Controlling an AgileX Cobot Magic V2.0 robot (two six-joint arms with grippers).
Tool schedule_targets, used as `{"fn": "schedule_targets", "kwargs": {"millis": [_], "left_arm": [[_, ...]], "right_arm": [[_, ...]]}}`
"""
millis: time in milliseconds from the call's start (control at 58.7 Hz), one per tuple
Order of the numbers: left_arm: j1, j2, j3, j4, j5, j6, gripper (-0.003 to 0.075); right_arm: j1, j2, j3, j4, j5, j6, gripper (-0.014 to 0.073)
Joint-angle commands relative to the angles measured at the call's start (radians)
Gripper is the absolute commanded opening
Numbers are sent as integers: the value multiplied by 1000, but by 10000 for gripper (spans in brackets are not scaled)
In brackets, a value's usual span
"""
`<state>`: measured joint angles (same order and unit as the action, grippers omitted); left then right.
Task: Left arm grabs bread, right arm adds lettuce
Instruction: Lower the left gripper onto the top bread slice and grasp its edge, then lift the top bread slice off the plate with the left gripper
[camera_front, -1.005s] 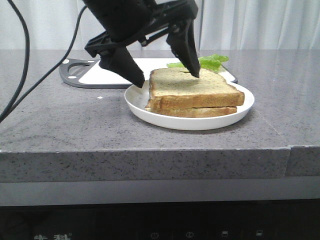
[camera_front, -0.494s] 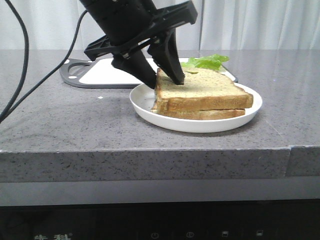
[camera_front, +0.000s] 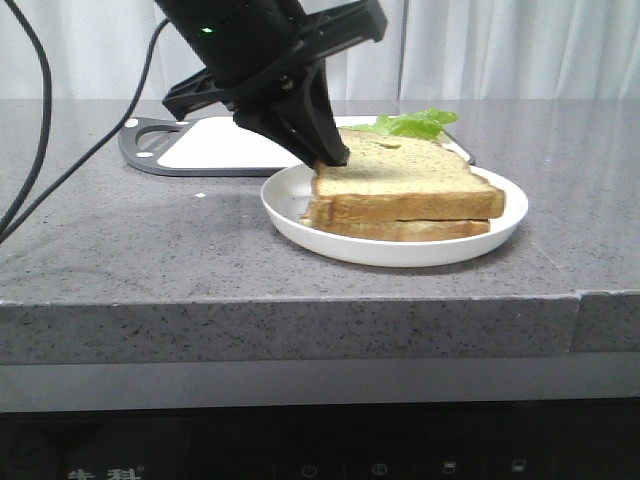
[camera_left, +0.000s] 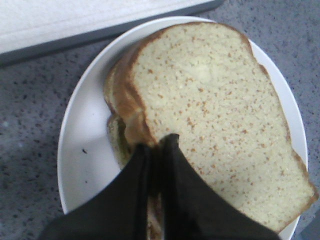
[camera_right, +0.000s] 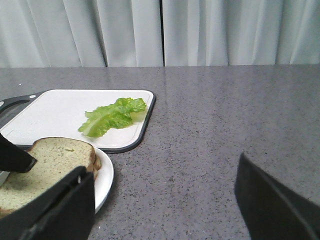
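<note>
The bread (camera_front: 410, 178), a thick tan slice with a brown crust, lies on a thinner slice (camera_front: 400, 228) on a white plate (camera_front: 395, 248). My left gripper (camera_front: 330, 155) is shut on the top slice's left edge. In the left wrist view its fingertips (camera_left: 157, 145) pinch the crust of the bread (camera_left: 215, 115) over the plate (camera_left: 82, 145). My right gripper (camera_right: 165, 200) is open and empty, low over the bare counter to the right of the plate (camera_right: 104, 175). The green lettuce (camera_right: 112, 116) lies on the cutting board (camera_right: 50, 112); it also shows in the front view (camera_front: 415, 123).
The white cutting board with a dark rim (camera_front: 210, 145) lies behind the plate. The left arm's black cable (camera_front: 45, 130) trails at the left. Grey speckled counter (camera_right: 225, 125) stretches right of the plate, curtains behind, and the counter's front edge (camera_front: 300, 300) is near.
The left gripper's fingers, spread over the bread a second ago, have closed together on the top slice's left edge. The plate and bread slid slightly to the right.
</note>
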<state>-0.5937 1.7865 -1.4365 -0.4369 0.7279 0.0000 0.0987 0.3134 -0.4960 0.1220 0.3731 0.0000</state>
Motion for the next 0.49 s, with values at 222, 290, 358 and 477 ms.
{"fn": "schedule_targets", "kwargs": {"millis": [222, 290, 358, 477], "left_arm": [[53, -109, -29, -10, -56, 0, -20], [53, -119, -29, -17, -63, 6, -20], [53, -134, -29, -48, -70, 19, -20], [51, -180, -29, -115, -82, 82, -20]], "right_arm": [[-6, 16, -33, -6, -80, -9, 589], [-6, 16, -33, -6, -80, -9, 589], [-6, 16, -33, -6, -80, -9, 589], [-6, 16, -33, -6, -80, -9, 589]]}}
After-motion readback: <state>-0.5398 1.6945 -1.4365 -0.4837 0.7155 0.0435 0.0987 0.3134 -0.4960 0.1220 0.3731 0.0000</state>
